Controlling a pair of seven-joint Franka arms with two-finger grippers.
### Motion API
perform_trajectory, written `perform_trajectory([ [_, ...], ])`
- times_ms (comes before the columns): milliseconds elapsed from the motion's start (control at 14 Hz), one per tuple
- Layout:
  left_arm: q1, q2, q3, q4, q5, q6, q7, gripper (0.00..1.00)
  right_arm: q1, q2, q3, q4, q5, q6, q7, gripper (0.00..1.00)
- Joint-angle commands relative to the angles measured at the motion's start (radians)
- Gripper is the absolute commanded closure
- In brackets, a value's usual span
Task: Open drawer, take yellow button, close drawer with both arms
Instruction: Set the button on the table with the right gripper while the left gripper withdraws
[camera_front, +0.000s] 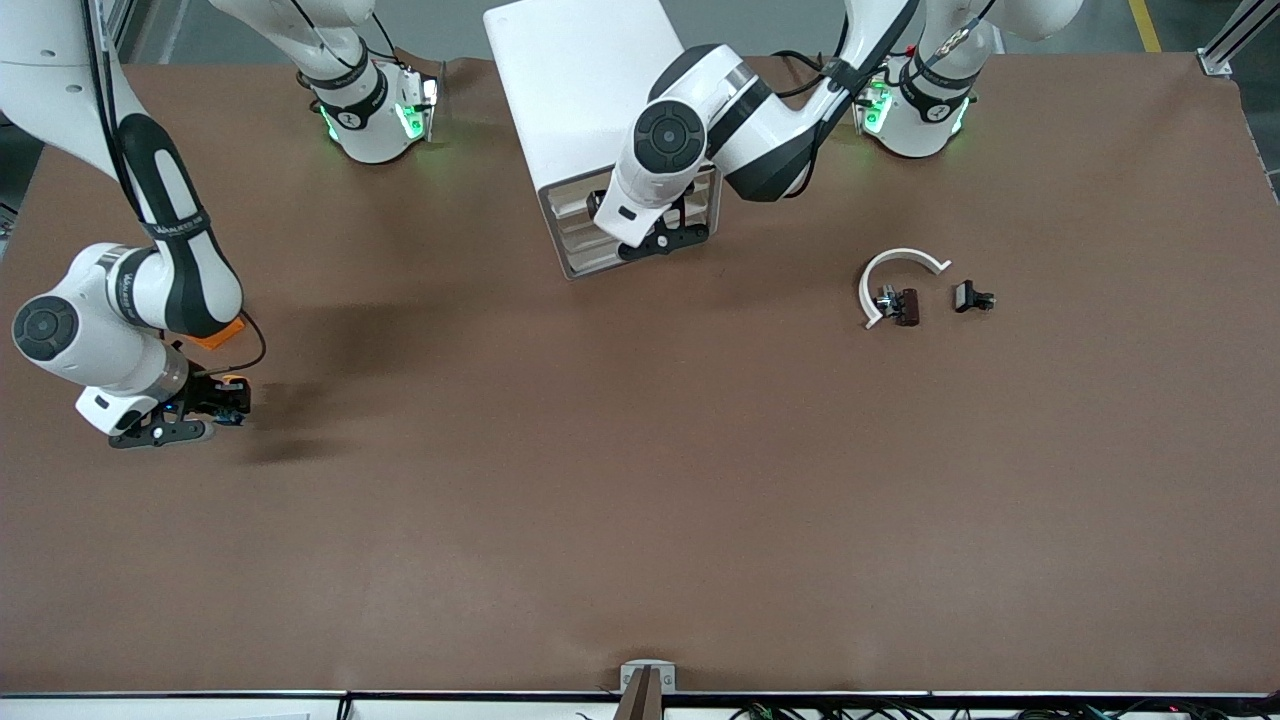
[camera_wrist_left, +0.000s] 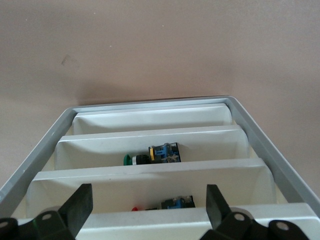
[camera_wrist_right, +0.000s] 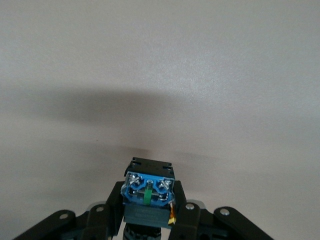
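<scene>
The button (camera_wrist_right: 148, 192) is already out of the drawer: the right claw (camera_front: 215, 398) is closed on it, low over the table (camera_front: 640, 500) at the right arm's end, and in the right wrist view its bluish base shows between the two fingers, with a small orange piece at the edge. So I judge that the opening and the taking are done, and that the closing is the step left, together with setting the button down if this is wanted. The drawer (camera_wrist_left: 150, 182) is the uppermost one of the white cabinet (camera_front: 590, 110), and it looks open, because the left wrist view looks straight into its white compartments. The left claw (camera_wrist_left: 149, 210) is at the front of this drawer with its fingers spread wide and holding nothing, so it seems ready to push. One compartment holds a push button with a green cap (camera_wrist_left: 152, 155); the next one, closer to the claw, holds another small part with a red tip (camera_wrist_left: 167, 204). Toward the left arm's end of the table lie a white curved piece (camera_front: 895, 280) and two dark clips (camera_front: 905, 305).
</scene>
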Motion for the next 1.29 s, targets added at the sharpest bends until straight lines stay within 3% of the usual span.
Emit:
perform_trajectory([
  [0,0.067,0.006,-0.001,0.045,-0.007,-0.011,-0.009,0.0,-0.025,0.032,0.02,0.001,-0.005,0.042,0.017,0.8],
  [143,0.162,0.004,0.005,0.082,0.018,-0.013,0.005,0.0,-0.024,0.06,0.022,0.001,-0.004,0.07,0.019,0.79],
  [357,0.3,-0.002,0.006,0.143,0.204,-0.019,0.035,0.0,-0.025,0.066,0.022,0.001,-0.002,0.07,0.019,0.74],
  [429,0.343,-0.005,0.005,0.154,0.286,-0.019,0.06,0.0,-0.025,0.066,0.022,0.001,-0.002,0.068,0.017,0.54],
  [571,0.449,-0.017,0.005,0.163,0.374,-0.019,0.138,0.0,-0.027,0.063,0.022,0.01,-0.002,0.065,0.017,0.0],
  [857,0.596,-0.031,0.006,0.203,0.38,-0.066,0.368,0.0,-0.022,-0.007,0.028,0.042,-0.002,-0.025,0.013,0.0],
  [1214,0.684,-0.074,0.006,0.293,0.424,-0.186,0.443,0.0,0.039,-0.168,0.033,0.098,0.022,-0.264,0.09,0.0],
])
